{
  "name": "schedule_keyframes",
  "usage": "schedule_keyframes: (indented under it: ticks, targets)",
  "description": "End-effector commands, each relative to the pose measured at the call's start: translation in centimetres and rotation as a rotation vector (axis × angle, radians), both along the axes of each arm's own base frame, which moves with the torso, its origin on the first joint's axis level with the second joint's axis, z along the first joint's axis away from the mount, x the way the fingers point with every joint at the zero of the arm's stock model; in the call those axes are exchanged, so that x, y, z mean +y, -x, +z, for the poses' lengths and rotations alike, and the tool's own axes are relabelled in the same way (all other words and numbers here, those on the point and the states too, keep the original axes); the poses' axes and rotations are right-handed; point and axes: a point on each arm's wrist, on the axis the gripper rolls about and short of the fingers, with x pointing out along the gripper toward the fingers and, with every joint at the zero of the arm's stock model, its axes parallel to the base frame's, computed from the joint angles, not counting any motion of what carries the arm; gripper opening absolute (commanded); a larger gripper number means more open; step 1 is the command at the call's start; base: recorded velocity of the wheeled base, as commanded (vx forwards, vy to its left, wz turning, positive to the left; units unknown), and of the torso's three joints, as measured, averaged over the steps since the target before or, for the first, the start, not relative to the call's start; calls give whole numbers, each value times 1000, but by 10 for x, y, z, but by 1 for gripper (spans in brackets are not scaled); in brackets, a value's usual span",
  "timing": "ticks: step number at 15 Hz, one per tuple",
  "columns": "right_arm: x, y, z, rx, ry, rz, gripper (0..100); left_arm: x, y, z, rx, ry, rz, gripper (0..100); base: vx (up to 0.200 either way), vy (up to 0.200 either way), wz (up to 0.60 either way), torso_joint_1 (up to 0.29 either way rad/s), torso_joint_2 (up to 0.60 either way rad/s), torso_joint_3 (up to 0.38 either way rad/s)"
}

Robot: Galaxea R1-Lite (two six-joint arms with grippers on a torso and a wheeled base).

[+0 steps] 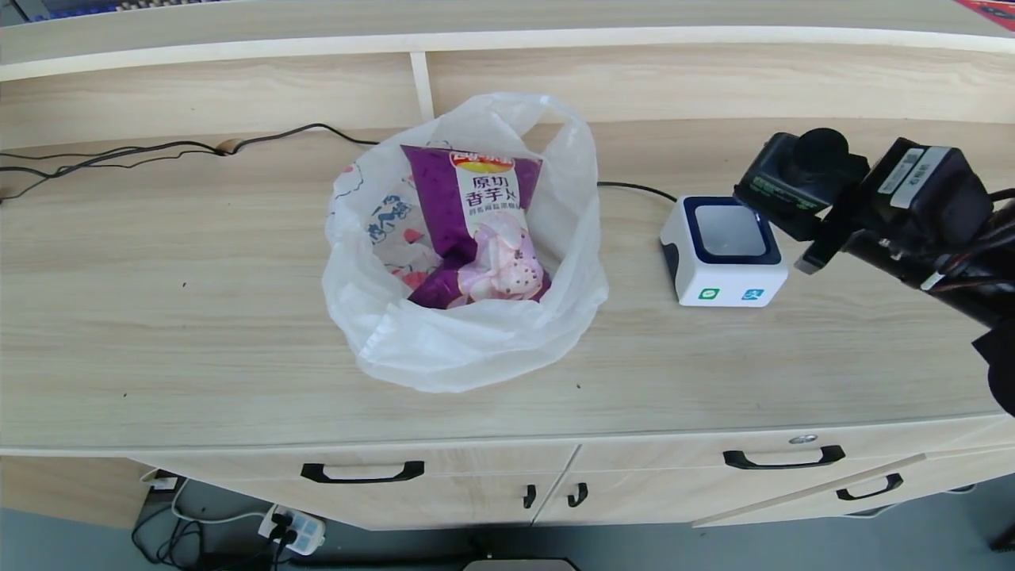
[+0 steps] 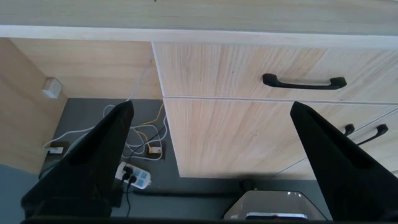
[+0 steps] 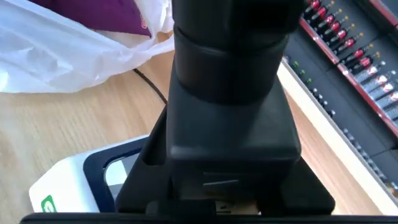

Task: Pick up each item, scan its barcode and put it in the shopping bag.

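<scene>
Head view: packet [image 1: 476, 222] lying inside bag [image 1: 572, 238] on surface [image 1: 158, 317].
Right gripper [image 1: 793, 190]: hovering just beside scanner [image 1: 725, 250]; grip state impossible to tell.
Left gripper [image 2: 211, 104]: hanging spread, holding nothing.
Progress: packet bagged; task seemingly nearing its end.

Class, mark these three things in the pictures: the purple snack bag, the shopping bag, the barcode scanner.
purple snack bag [image 1: 468, 210]: head view, on its printed front.
shopping bag [image 1: 452, 349]: head view, on its near plastic wall.
barcode scanner [image 1: 728, 231]: head view, on its dark top window.
</scene>
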Motion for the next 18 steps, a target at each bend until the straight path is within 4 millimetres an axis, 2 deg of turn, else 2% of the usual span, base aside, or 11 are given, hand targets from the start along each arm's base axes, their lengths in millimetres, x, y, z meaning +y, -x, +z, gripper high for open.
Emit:
schedule_keyframes:
  ticks: [1, 3, 6, 10, 12, 14, 18]
  targets:
    - [2, -26, 0, -65, 54, 42, 0, 0, 0, 0, -1, -3, 0, 100, 0, 0, 0, 0, 0, 0]
    - [2, -34, 8, -118, 78, 63, 0, 0, 0, 1, -5, -3, 0, 100, 0, 0, 0, 0, 0, 0]
    - [0, -41, -10, -66, 84, 49, 0, 0, 0, 1, -5, -1, 0, 100, 0, 0, 0, 0, 0, 0]
    - [-1, -35, -6, -72, 79, 44, 0, 0, 0, 1, -4, -3, 0, 100, 0, 0, 0, 0, 0, 0]
    - [-2, -27, 0, -81, 72, 33, 0, 0, 0, 1, -4, -1, 0, 100, 0, 0, 0, 0, 0, 0]
    - [-3, -10, 3, -62, 41, -13, 0, 0, 0, 1, -4, -3, 0, 100, 0, 0, 0, 0, 0, 0]
    - [19, 29, 2, 44, -109, -54, 0, 0, 0, 0, -1, -1, 0, 100, 0, 0, 0, 0, 0, 0]
